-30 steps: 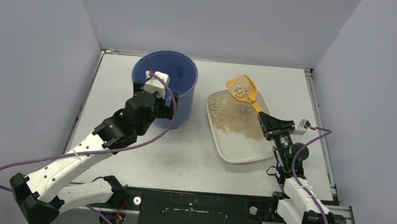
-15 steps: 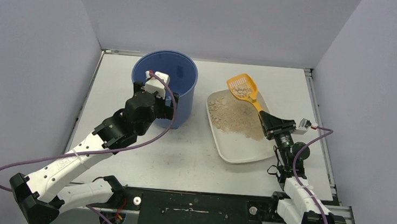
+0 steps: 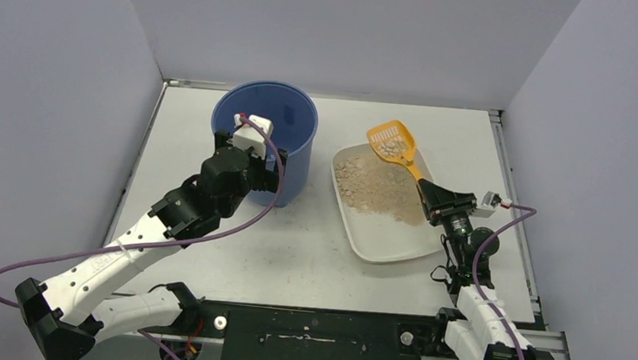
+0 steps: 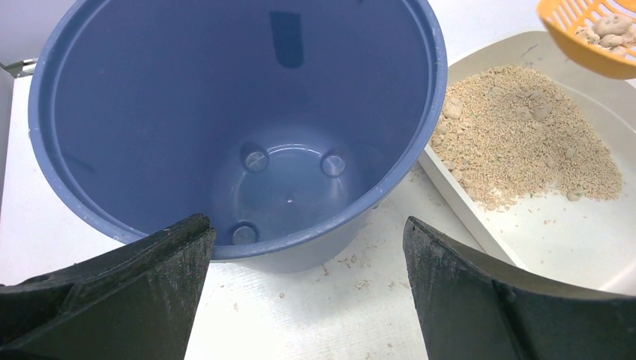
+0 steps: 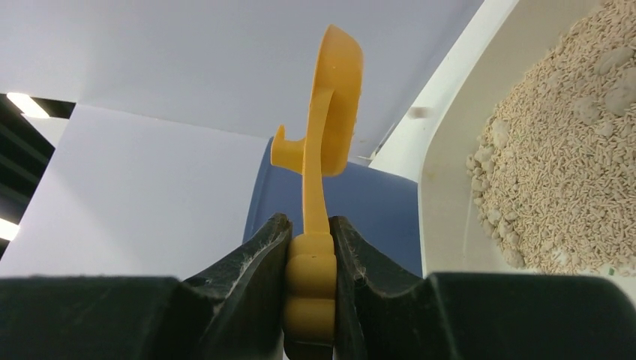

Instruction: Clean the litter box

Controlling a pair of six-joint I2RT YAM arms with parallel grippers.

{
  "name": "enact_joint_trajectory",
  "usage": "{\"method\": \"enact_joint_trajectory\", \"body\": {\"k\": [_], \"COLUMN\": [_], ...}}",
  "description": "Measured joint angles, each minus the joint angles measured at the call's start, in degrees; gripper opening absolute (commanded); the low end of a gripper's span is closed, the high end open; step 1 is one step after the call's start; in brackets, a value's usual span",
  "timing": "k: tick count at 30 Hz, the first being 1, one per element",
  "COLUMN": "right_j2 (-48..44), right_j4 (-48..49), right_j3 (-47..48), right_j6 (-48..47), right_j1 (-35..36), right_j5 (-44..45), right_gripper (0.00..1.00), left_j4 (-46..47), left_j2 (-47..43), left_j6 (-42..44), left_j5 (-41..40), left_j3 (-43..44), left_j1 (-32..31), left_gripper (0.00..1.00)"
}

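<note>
The white litter box lies right of centre with tan litter heaped at its far end; the left wrist view shows its near rim. My right gripper is shut on the handle of the yellow slotted scoop, which is lifted above the box's far end with clumps in its bowl. The right wrist view shows the handle pinched between both fingers. My left gripper is open and empty, at the near rim of the blue bucket, whose inside is bare.
Scattered litter grains lie on the white table between bucket and litter box. The grey walls enclose the table on three sides. The left arm's purple cable loops across the table's left half.
The scoop has stayed lifted out of the litter with clumps in it. The left arm has not moved.
</note>
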Motion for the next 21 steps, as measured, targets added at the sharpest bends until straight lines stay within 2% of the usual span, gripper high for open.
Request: {"method": "enact_joint_trajectory", "body": {"k": [21], "right_j2": [-0.48], "right_j4": [-4.39], "right_j3": [2.58], "right_j6": [-1.36], "right_j1": [1.95], "right_j5": [0.11], "right_gripper": [0.0], "left_j4": [0.09], "left_j2": [-0.98], "left_j6": [0.0], "left_j5": [0.66], "left_j3": [-0.17], "left_j1": [-0.2], "left_gripper": [0.95]}}
